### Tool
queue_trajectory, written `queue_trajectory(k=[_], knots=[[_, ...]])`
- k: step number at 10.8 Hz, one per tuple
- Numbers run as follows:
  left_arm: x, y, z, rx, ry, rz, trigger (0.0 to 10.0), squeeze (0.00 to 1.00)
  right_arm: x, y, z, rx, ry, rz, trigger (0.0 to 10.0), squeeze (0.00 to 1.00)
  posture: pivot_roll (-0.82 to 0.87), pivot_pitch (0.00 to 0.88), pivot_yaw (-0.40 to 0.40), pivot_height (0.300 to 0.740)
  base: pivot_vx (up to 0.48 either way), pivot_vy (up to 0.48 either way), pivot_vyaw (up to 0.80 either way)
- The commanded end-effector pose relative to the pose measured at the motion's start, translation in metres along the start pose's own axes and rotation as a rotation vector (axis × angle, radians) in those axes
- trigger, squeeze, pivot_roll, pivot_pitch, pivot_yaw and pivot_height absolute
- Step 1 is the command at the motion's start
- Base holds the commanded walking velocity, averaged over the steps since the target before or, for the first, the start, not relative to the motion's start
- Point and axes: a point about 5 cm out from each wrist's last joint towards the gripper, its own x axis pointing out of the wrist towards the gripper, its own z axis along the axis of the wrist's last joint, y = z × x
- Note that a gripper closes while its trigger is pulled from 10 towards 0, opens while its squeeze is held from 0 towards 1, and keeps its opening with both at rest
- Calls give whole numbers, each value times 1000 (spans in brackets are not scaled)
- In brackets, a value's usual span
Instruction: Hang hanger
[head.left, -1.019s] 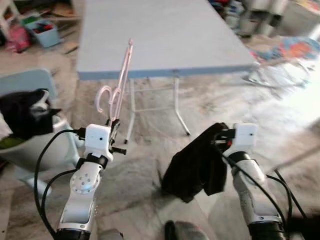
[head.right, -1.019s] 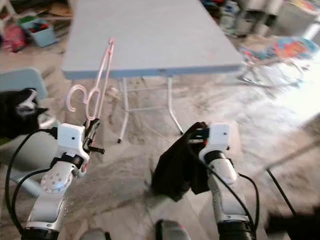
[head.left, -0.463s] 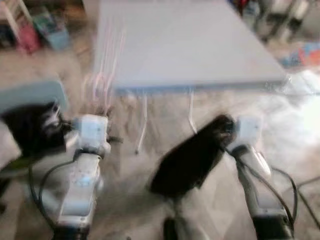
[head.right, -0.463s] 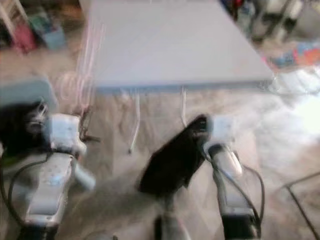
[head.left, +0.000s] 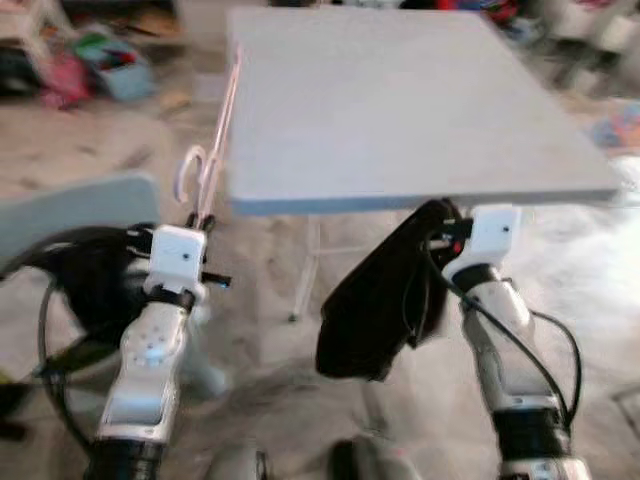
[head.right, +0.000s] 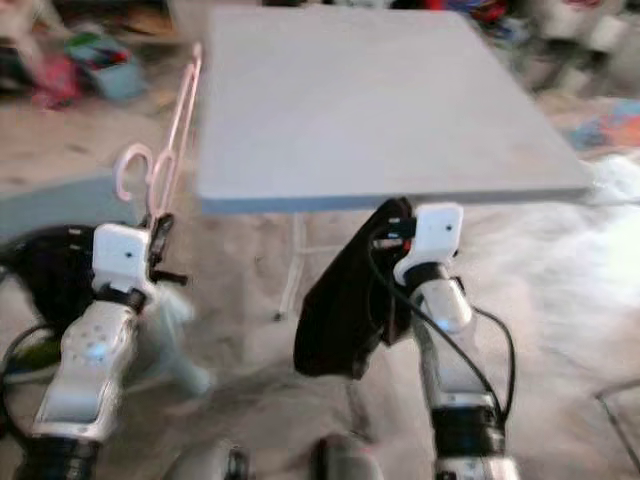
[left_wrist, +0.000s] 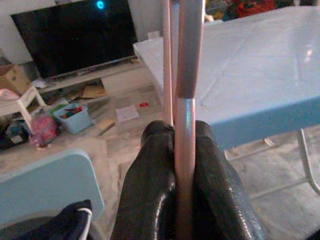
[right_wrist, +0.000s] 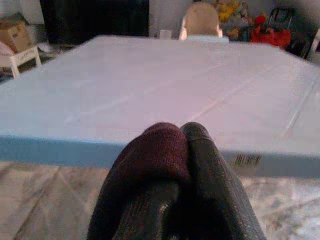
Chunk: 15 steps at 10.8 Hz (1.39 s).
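— What is held by the left end effector (left_wrist: 185, 165)?
— A pink hanger (head.left: 213, 150) is pinched tight between its two black fingers (left_wrist: 145, 190). The hanger is held upright, just left of the near left corner of the blue table (head.left: 400, 110).

— And the right end effector (head.left: 440, 225)?
— It is closed on a dark cloth (head.left: 375, 300). The cloth is hung down from it, just in front of the table's near edge.

— What else can be seen?
— A pale blue chair (head.left: 70, 205) with dark clothes (head.left: 95, 275) on it is seen at the left. A black TV (left_wrist: 75, 32) is seen far back.
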Motion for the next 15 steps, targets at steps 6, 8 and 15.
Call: queue_trajectory(k=[6, 8, 15], knots=[[9, 9, -6, 70, 7, 11, 10000, 0, -4, -9, -15, -25, -39, -125, 10000, 0, 1, 0, 23, 740, 0, 0, 0], [8, 2, -19, 38, 38, 7, 10000, 0, -8, -12, -21, -28, -29, -135, 10000, 0, -14, 0, 6, 740, 0, 0, 0], [3, -18, -21, -35, 15, -30, 10000, 0, -7, -15, -19, -69, -26, -101, 10000, 0, -44, 0, -37, 740, 161, 0, -76]])
